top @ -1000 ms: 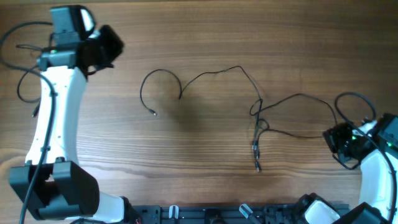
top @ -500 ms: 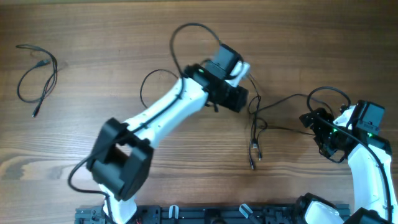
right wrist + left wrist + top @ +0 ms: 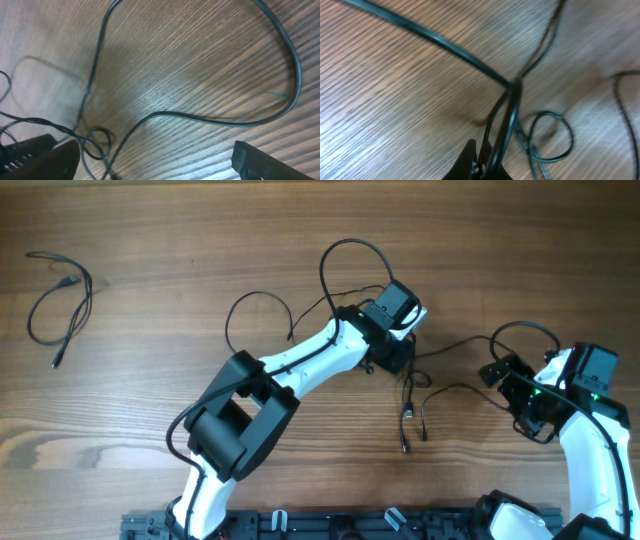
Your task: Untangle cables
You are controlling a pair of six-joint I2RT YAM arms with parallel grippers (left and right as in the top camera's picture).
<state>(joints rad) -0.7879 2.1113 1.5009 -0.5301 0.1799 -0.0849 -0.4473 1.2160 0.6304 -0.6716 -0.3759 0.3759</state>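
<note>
The wooden table (image 3: pixel 480 240) bears a loose cable loop (image 3: pixel 88 292) far left and tangled cables (image 3: pixel 408 408) mid-right.

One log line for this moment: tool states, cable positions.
left tool: shut on tangled cables, table centre | right tool: open, above right loop, nothing held | loose cable: far left, apart
</note>
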